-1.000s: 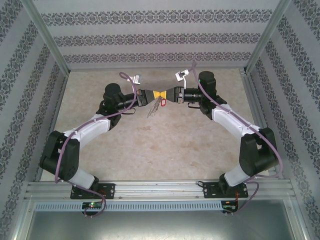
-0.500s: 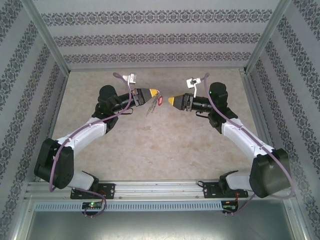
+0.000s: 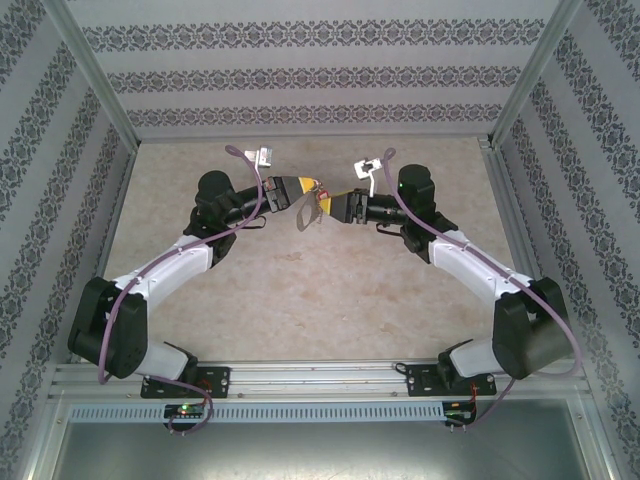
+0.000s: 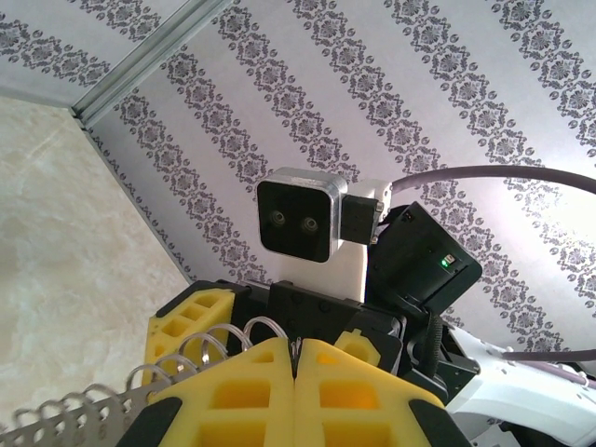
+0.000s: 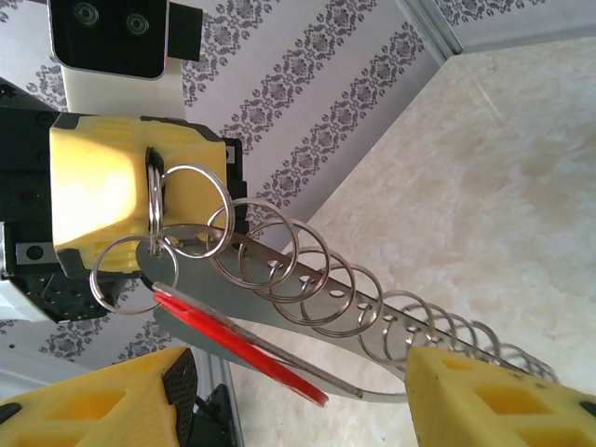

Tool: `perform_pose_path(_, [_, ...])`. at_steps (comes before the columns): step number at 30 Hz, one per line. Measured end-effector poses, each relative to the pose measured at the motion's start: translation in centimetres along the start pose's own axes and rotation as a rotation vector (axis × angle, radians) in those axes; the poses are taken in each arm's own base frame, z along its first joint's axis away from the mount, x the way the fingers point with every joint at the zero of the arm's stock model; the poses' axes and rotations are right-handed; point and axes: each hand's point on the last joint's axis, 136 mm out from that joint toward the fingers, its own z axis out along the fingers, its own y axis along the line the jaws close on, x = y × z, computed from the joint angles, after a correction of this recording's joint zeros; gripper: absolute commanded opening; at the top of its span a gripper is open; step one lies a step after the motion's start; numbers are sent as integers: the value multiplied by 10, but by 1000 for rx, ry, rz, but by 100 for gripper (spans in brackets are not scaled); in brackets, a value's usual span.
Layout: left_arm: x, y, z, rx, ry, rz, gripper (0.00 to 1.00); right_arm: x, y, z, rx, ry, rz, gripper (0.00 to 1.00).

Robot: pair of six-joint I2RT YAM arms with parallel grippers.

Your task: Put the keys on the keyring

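Left fingers clenched on the flat grey metal oval keyring, holding it up over the tabletop, mid-scene, toward the far side. Right fingers spread, grasping nothing, straddling the tiny silver key with its red plastic tag dangling by the end rings. Threading looks nearly done. Next calls for a careful pinch on the tag to seat it.

The beige marbled tabletop is enclosed on three sides by pale walls papered in dark damask bands and framed by aluminium posts.
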Motion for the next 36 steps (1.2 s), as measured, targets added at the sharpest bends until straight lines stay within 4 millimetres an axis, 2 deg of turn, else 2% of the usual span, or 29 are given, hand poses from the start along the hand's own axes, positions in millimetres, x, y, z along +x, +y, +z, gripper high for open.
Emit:
perform_pose_path(5, [0, 0, 0, -2, -3, 0, 0, -7, 3, 2, -11, -9, -18, 57])
perform_pose_path(10, [-2, 1, 0, -8, -12, -1, 0, -9, 13, 5, -38, -6, -37, 40])
perform_pose_path(15, [-2, 3, 0, -14, -13, -5, 0, -8, 18, 6, -57, 2, -46, 18])
perform_pose_path(23, [-4, 6, 0, -31, -29, -10, 0, -7, 19, 6, -66, 9, -43, 0])
perform_pose_path(31, [-8, 7, -2, -55, -56, 9, 0, -6, 25, 6, -74, 9, -51, 0])
perform_pose_path(36, [-7, 6, -4, -57, -60, 25, 0, 1, 34, 15, -98, 33, -54, 0])
